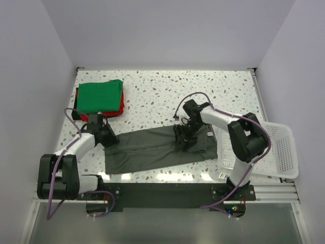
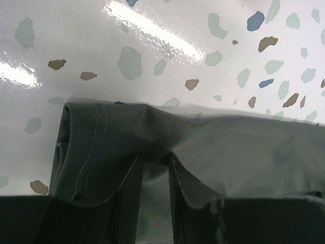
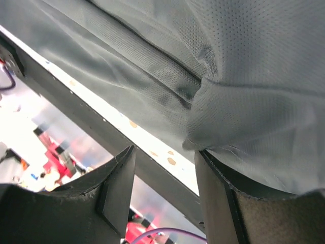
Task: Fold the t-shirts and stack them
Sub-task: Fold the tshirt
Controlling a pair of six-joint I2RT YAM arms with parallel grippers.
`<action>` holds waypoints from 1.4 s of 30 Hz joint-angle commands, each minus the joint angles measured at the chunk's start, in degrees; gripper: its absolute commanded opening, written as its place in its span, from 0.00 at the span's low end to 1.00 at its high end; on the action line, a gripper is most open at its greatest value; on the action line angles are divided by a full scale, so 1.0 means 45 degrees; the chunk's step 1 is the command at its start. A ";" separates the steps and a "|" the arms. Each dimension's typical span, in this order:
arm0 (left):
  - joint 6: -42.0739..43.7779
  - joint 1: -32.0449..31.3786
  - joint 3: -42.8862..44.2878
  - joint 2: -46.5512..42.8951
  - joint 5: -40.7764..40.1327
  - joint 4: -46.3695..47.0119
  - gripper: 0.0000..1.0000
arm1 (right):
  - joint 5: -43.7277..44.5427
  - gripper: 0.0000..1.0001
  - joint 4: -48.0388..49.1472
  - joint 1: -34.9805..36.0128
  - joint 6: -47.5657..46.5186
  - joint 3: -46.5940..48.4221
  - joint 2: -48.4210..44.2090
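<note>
Charcoal t-shirt [image 1: 157, 147] lies lengthwise left to right, right end farther back.

Of the red folded cloth shirt [image 1: 118, 112] we see only a thin rim; the rest lies under the bright green folded shirt [image 1: 100, 96]. From above, the left gripper [image 1: 108, 138] merges with the end of the large dark charcoal-grey shirt [image 1: 152, 150], so we cannot make out its fingertips. In its wrist view the bottom edge cuts off the blurred dark fingers [image 2: 81, 223]. Cloth fills the gap between them, and we cannot tell whether it is pinched. The right gripper [image 1: 184, 136] is likewise dark on dark from above. In its wrist view grey cloth covers one finger's tip [image 3: 223, 203] and runs past the frame. The right arm [image 1: 246, 140] hides a corner of the white plastic mesh basket [image 1: 284, 152].
</note>
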 commanded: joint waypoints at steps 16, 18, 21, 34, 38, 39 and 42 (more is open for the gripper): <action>0.0466 -0.0418 0.1246 -0.0747 -0.0447 -0.1601 0.32 | 0.6622 0.53 -0.0377 -0.2924 0.2709 0.3702 -0.0975; 0.0349 -0.0399 0.0993 -0.0668 -0.0448 -0.1524 0.32 | 0.6719 0.53 -0.0259 -0.3414 0.2378 0.4149 -0.0487; 0.0174 -0.0399 0.0641 -0.0629 -0.0273 -0.1232 0.32 | 0.7110 0.52 -0.0240 -0.3727 0.1967 0.4716 0.0294; -0.0042 -0.0302 0.0112 0.0328 -0.0564 -0.0839 0.32 | 0.7794 0.37 -0.0278 -0.4450 0.1322 0.5812 0.2658; -0.0101 -0.0262 0.0151 0.0601 -0.0741 -0.0878 0.32 | 0.7931 0.27 -0.0337 -0.4509 0.1185 0.5890 0.3010; -0.0120 -0.0243 0.0171 0.0660 -0.0760 -0.0917 0.32 | 0.7950 0.24 -0.0356 -0.4547 0.1166 0.5949 0.3049; -0.0218 -0.0223 0.0113 0.0816 -0.0780 -0.0879 0.32 | 0.7775 0.16 -0.0473 -0.4606 0.1107 0.6105 0.3342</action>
